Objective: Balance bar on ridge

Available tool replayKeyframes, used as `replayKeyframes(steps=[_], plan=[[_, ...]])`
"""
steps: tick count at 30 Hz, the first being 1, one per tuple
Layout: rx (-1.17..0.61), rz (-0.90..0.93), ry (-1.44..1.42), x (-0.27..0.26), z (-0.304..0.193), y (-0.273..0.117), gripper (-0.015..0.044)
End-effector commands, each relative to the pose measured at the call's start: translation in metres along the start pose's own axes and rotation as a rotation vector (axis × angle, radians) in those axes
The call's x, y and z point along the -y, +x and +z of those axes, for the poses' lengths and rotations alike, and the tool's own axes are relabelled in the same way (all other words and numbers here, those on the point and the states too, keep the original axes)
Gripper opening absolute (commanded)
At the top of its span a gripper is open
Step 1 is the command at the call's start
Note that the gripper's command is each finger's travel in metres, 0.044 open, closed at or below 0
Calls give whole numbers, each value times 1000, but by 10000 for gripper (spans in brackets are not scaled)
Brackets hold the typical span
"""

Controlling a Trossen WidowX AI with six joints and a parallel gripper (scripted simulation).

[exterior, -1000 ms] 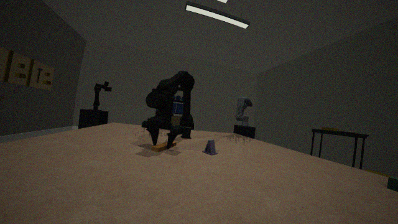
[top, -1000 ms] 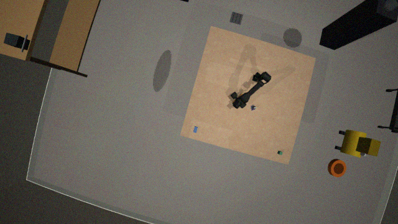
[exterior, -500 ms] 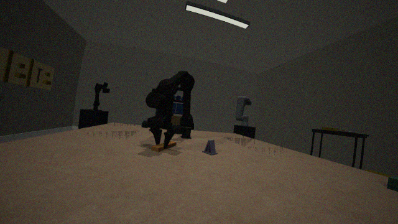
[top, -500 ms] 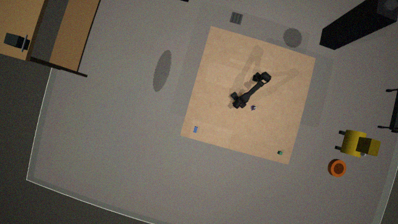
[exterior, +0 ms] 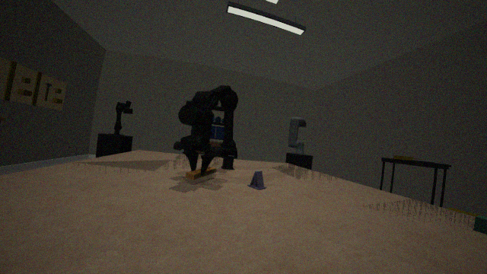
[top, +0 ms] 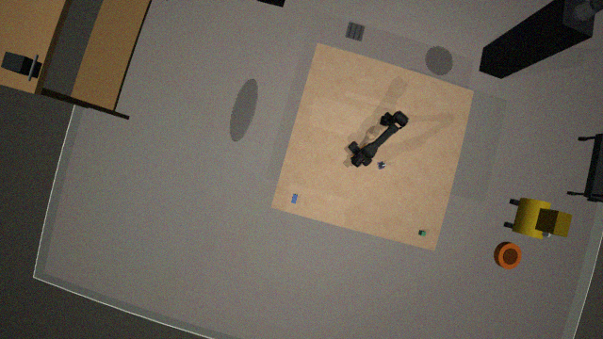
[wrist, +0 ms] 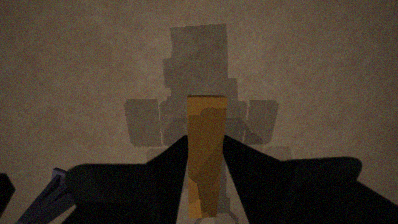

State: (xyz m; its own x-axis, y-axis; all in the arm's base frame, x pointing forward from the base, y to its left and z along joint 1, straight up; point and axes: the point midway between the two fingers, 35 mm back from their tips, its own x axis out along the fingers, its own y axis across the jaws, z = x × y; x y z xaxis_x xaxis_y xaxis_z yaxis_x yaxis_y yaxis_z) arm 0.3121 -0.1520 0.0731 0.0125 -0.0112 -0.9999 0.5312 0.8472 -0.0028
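Observation:
The orange-brown bar [exterior: 193, 175] [wrist: 206, 112] is held lengthwise between the fingers of my gripper [exterior: 198, 173] [wrist: 204, 139], which is shut on it. In the exterior view the bar hangs just above the table [top: 325, 94] [exterior: 243, 228], with shadows below it, and looks about level. The purple ridge [top: 381, 165] [exterior: 257, 180] [wrist: 49, 197] stands on the table beside the gripper, to its right in the exterior view and at the lower left in the wrist view. The bar and ridge are apart. In the top view the arm hides the bar and fingertips.
A blue block [top: 294, 198] lies near one table corner. A green block [top: 422, 233] [exterior: 481, 224] lies near another corner. The arm's base [top: 399, 120] stands on the table behind the gripper. Other furniture stands away from the table.

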Motion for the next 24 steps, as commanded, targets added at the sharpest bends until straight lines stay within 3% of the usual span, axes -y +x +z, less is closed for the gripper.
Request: replayKeyframes(steps=[1, 24], plan=[[16, 3, 2, 0, 3, -14, 0], [15, 6, 5, 0, -1, -74, 0]])
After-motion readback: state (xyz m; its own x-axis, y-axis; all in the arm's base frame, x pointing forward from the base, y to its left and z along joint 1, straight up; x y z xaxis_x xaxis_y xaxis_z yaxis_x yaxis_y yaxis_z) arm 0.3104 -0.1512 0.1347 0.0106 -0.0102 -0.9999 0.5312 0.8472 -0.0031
